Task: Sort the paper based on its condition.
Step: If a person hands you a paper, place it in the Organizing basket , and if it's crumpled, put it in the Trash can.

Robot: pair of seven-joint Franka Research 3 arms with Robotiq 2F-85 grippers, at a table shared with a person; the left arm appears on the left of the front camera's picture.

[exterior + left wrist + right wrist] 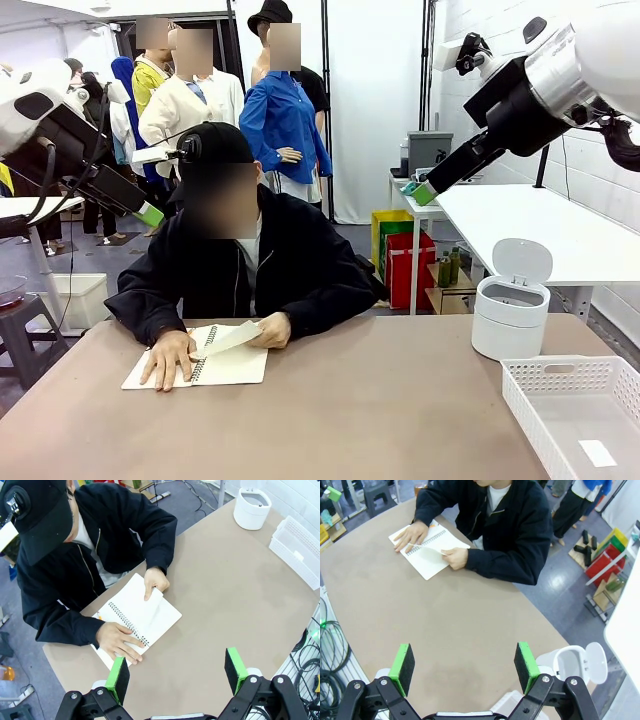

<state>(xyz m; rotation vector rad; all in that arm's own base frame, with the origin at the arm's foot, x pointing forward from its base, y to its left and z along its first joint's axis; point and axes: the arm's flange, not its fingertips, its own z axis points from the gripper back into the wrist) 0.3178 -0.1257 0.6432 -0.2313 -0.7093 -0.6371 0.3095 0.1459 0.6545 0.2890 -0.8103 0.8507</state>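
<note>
A bare brown table (pixel 350 430) runs across the lower half of the front view, with a person in a dark jacket seated at its far edge and a busy room behind. At the lower left of that view lies an open spiral notebook (pixel 228 366). One hand (pixel 168 358) presses flat on it, and the other hand (pixel 271 329) pinches a lifted sheet (pixel 233 338) still bound at the spiral, its free edge toward the picture's right.

At the right stand a white lidded bin (pixel 509 318), lid up, and a white slotted tray (pixel 560 372), both well apart from the paper.

Both arms hang high above the table. The left gripper (pixel 176 666) has its fingers spread wide with nothing between them, and the right gripper (pixel 462 657) is likewise spread and empty.

In the left wrist view the sheet sits just above the left pad, up and left of the gap. In the right wrist view it lies far off at the upper left. The left arm looks to be the nearer one. The spiral runs slantwise across its fingers, so the wrist would likely need turning to meet the sheet's edge.
</note>
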